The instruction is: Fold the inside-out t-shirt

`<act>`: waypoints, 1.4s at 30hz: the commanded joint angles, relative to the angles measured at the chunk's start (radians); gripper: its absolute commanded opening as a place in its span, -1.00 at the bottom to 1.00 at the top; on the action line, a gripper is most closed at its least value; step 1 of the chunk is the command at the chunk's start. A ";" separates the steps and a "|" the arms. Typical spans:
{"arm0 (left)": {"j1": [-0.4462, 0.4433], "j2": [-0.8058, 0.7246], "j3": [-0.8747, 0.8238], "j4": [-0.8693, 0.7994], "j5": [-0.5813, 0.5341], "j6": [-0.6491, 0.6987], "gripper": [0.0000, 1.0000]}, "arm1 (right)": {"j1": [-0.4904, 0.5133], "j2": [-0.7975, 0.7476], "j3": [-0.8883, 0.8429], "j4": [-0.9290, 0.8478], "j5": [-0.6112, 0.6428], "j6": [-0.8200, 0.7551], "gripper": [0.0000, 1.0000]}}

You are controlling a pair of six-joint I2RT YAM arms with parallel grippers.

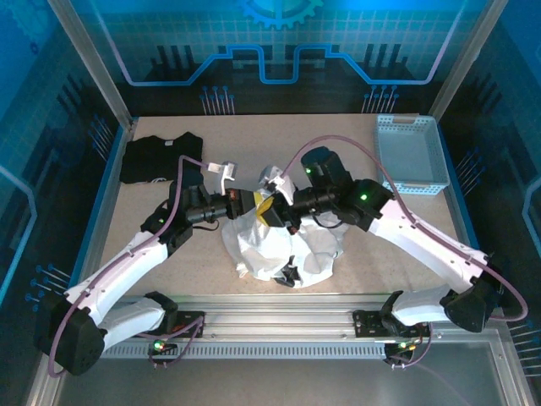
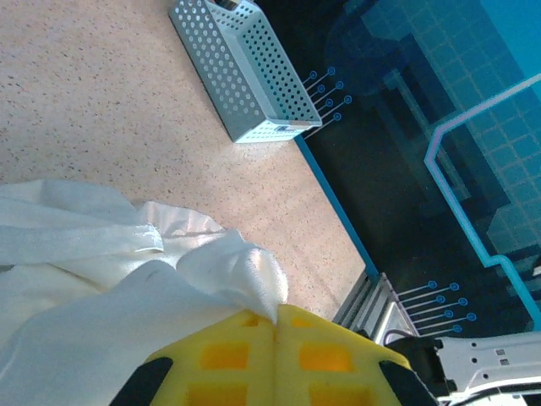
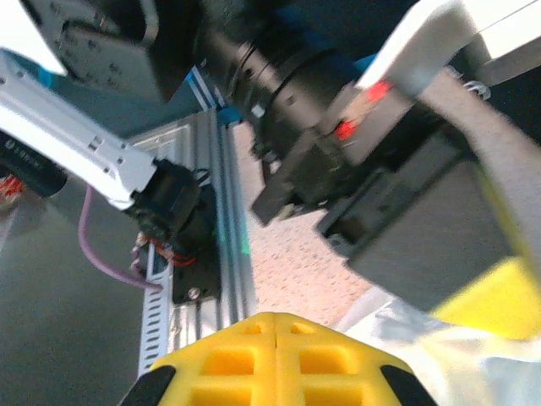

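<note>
Looking down on a beige speckled, blue-edged tabletop [image 1: 279,135]. Facing dark blue wall panels [image 1: 355,34] glowing with cyan circuit lines and a gear outline. Passing slanted aluminium posts [image 1: 89,59] at both sides, aluminium rail [image 1: 279,326] along near edge. Noting pale perforated basket [image 1: 406,123] sitting at far right corner.

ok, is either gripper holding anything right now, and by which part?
Left gripper pinches a raised fold of the white t-shirt at its fingertips. Right gripper is shut; whether it grips cloth can't be told.
</note>
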 commanded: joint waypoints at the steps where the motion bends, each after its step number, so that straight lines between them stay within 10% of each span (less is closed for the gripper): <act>1: 0.007 -0.012 0.009 0.027 -0.013 0.029 -1.00 | 0.018 0.017 -0.020 -0.124 -0.017 -0.066 -0.83; 11: 0.007 -0.085 -0.074 0.170 0.103 0.021 -1.00 | -0.259 -0.189 -0.296 0.100 0.085 0.103 -0.31; 22: 0.007 -0.090 -0.073 0.150 0.101 0.016 -1.00 | -0.160 -0.102 -0.311 0.127 0.185 0.011 -0.16; 36: 0.006 -0.081 -0.082 0.133 0.088 0.032 -1.00 | -0.161 -0.077 -0.293 0.141 0.202 0.023 -0.86; 42: 0.007 -0.089 -0.078 -0.042 -0.153 0.065 -1.00 | -0.165 -0.107 -0.252 0.105 0.210 0.062 -1.00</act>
